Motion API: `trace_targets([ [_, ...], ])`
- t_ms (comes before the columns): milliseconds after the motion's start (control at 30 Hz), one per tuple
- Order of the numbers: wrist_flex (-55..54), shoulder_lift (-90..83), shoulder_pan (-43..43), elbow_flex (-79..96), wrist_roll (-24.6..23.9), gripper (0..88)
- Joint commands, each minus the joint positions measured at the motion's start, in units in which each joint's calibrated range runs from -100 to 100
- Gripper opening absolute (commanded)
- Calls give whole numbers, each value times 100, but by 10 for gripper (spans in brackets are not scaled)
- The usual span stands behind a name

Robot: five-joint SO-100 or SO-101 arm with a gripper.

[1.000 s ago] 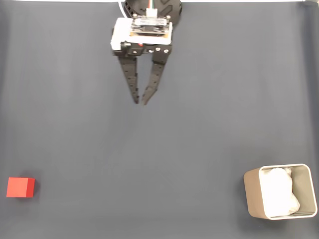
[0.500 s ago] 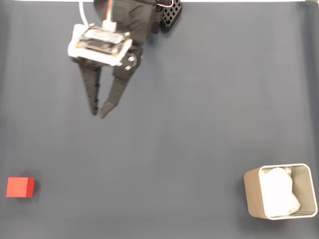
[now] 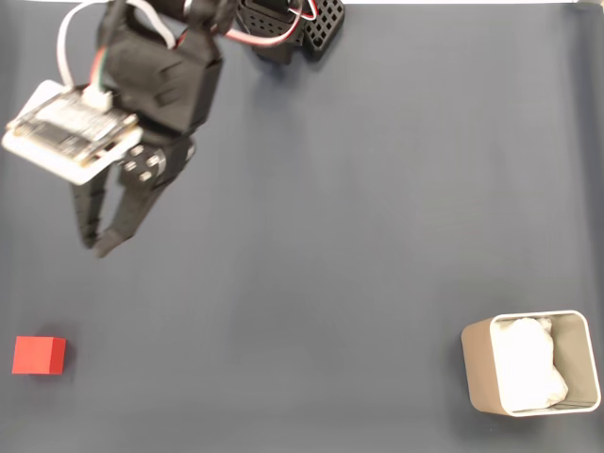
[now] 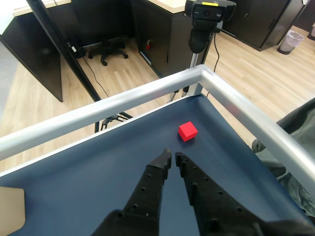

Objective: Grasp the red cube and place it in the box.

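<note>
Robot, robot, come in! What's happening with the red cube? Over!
Gripper nearly shut, holding nothing, up off the mat. Red cube sits alone, untouched. Box across the mat. Nothing in the way.

In the fixed view the cube (image 3: pixel 39 355) sits on the tabletop (image 3: pixel 359 208) at the lower left of the frame, and the box (image 3: pixel 530 363) stands at the lower right, well apart from it. The gripper (image 3: pixel 97 247) hangs in the upper left, above the cube. In the wrist view the cube (image 4: pixel 187 131) lies just beyond the fingers (image 4: pixel 161 160), near the tabletop's far corner.
</note>
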Motion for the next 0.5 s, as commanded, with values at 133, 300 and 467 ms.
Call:
trace_targets([
  [133,17,936,362,-1179,-54,0],
  [300,9,1586,512,-1818,-147,2],
  [467,-40,2270,590,-2530,-225,3],
])
